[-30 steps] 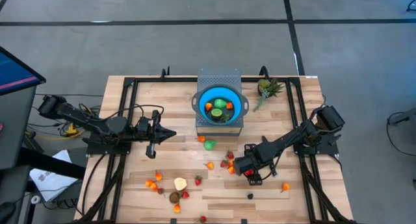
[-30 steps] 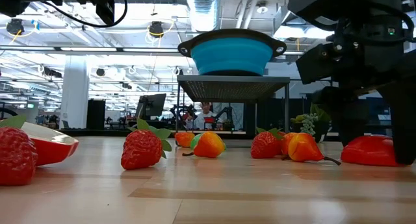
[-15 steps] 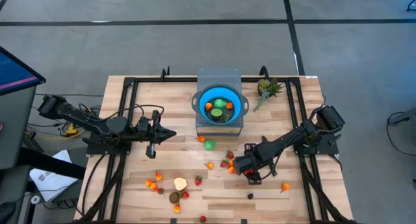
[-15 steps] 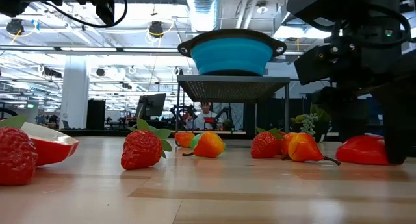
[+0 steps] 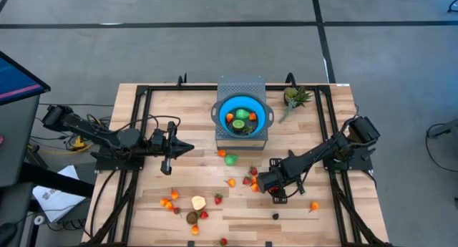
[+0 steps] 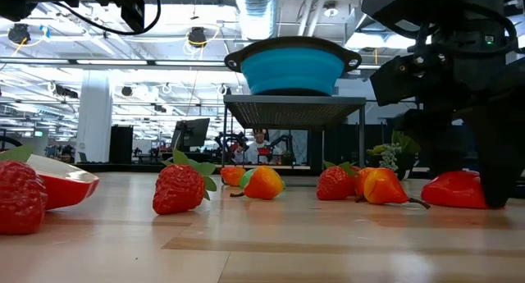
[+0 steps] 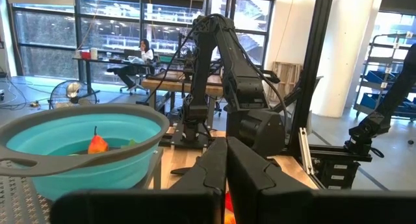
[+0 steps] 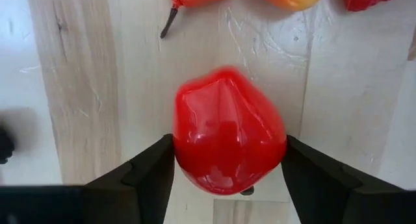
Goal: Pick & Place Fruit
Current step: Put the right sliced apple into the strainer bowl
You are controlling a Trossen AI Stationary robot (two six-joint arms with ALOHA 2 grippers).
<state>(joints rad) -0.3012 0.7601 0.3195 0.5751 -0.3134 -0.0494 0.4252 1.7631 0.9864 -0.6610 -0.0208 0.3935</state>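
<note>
Item: red fruit [image 8: 227,136], glossy, lying on the wooden table [image 5: 143,204] near the lower right of the scattered pieces. My right gripper [image 8: 227,178] is down at the tabletop with one dark finger [image 8: 153,165] pressed to each side of it, so I am pinching the red fruit (it rests on the boards).

Item: loose fruit [image 5: 187,205], strawberries, orange pieces, a pale half and a brown one, strewn across the front of the table; an orange piece [image 6: 264,183] and a strawberry [image 6: 179,189] lie toward the middle.

Item: blue bowl [image 5: 242,115] on a grey perforated stand [image 5: 241,85] at the back centre, holding green and orange pieces.

Item: my left gripper [image 5: 180,149], fingers pressed together on nothing, waiting above the table left of the stand.

Item: spiky green plant piece [image 5: 295,98], right of the bowl.
</note>
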